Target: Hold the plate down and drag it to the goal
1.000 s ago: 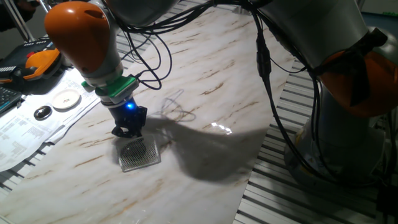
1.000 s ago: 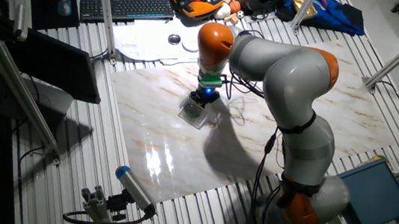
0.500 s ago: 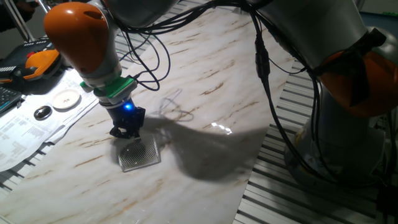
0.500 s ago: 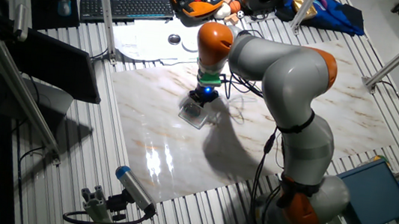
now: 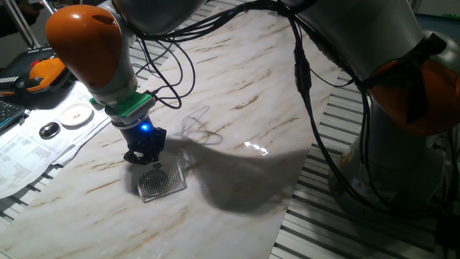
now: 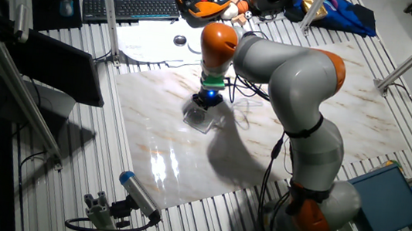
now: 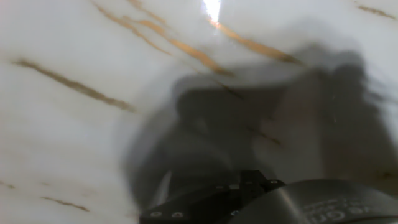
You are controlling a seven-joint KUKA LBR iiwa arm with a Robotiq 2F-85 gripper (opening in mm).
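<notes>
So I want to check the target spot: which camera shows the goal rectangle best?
None shows it clearly. One fixed view: the plate fills more of the frame, mesh texture and pale outline clear, just in front of the gripper. The other fixed view shows it small, partly under the gripper. The hand view is blurred; no goal discernible.

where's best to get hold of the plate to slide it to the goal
Come straight down from above and press on its flat centre rather than pinching. The plate looks low and square, lying flat on the marble table, so its rim likely offers little to clamp. The gripper stands over it.
</notes>
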